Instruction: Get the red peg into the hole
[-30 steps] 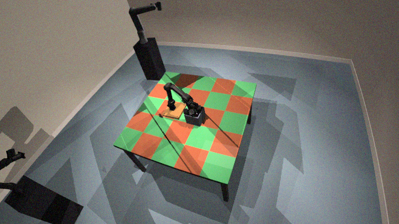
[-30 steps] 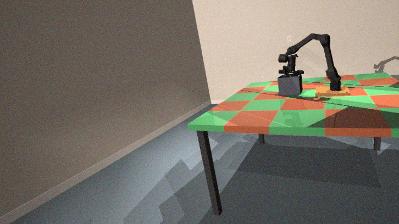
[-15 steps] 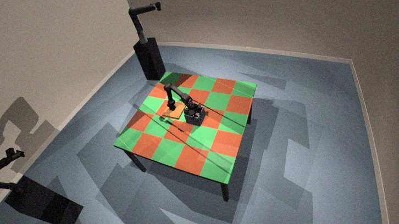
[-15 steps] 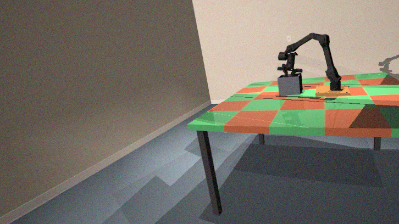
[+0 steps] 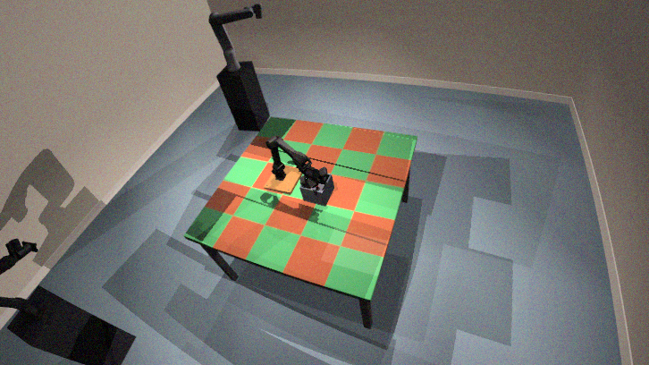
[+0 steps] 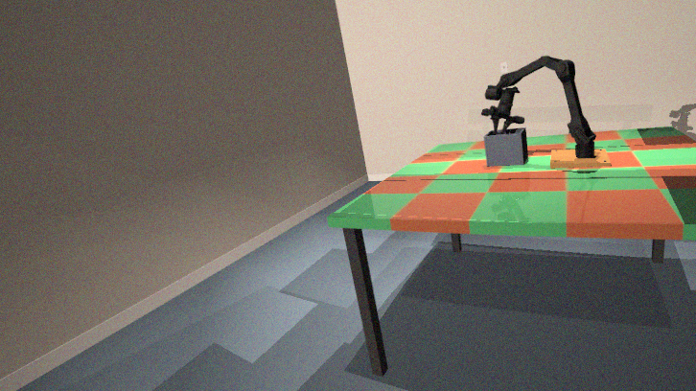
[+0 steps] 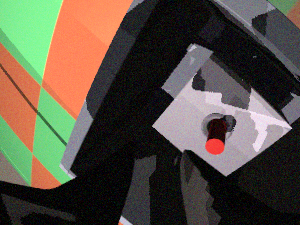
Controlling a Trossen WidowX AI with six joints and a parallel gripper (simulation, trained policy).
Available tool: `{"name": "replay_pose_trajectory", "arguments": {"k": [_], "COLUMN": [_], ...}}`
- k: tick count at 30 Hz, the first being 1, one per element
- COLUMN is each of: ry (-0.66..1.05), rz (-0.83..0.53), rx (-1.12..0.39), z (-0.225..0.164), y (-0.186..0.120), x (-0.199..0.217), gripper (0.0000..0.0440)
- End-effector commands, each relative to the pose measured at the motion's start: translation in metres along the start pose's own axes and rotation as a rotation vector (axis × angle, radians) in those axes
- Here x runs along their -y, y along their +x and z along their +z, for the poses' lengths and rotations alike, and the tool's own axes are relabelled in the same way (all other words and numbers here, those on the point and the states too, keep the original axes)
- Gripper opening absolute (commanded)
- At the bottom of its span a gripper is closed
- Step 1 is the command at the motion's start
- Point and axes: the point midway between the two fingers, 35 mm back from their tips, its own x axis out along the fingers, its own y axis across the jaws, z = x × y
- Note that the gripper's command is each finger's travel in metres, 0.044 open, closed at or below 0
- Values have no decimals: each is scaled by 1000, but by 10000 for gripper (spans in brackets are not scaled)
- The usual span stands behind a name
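Note:
The red peg [image 7: 215, 145] stands upright or nearly so in the hole of the pale plate [image 7: 172, 124] at the bottom of the box. Part of it rises above the plate; how deep it sits cannot be told. The grey open box [image 5: 322, 196] [image 6: 505, 149] [image 7: 80, 141] stands on the table. My gripper [image 6: 500, 131] [image 7: 159, 153] is open and empty, with a modest gap between its fingers. The fingertips are at the box mouth, to one side of the peg in the wrist view. The peg is hidden in the exterior view.
The arm's orange base board [image 5: 282, 183] [image 6: 559, 161] lies beside the box on the green and orange checkered table [image 5: 311, 258] [image 6: 518, 212]. The box walls surround the plate. Another arm on a black pedestal [image 5: 242, 97] stands beyond the table.

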Motion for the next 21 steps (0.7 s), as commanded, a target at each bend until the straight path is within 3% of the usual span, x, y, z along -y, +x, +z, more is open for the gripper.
{"name": "replay_pose_trajectory", "arguments": {"k": [1, 21], "ry": [-10, -90], "rz": [25, 136], "rx": [-16, -55], "z": [3, 21], "y": [-1, -6], "x": [-4, -21], "gripper": [129, 129]}}
